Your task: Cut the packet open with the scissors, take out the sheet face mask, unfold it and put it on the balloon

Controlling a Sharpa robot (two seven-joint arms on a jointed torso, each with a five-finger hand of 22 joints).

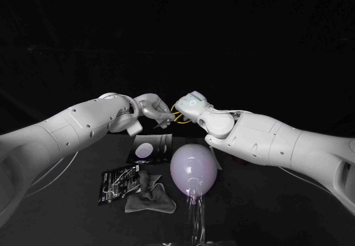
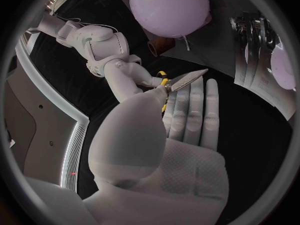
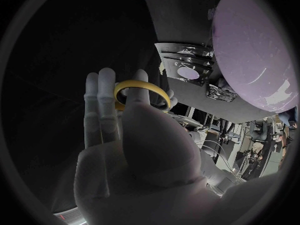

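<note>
The scissors [image 1: 176,116] with yellow handles hang in the air between my two hands, above the far side of the table. My right hand [image 1: 194,104] has fingers through a yellow handle ring [image 3: 142,92]. My left hand [image 1: 152,110] holds the blade end: the blades [image 2: 187,79] lie across its straight fingers [image 2: 194,115], with the thumb over them. The lilac balloon [image 1: 194,167] stands upright on a clear stand [image 1: 196,218] below the hands. A dark packet [image 1: 150,148] with a pale oval lies flat left of the balloon and also shows as packet [image 3: 187,72].
A crinkled black packet [image 1: 117,185] and a crumpled grey sheet [image 1: 149,196] lie in front of the flat packet, left of the balloon's stand. My right forearm [image 1: 281,146] reaches over the table just right of the balloon.
</note>
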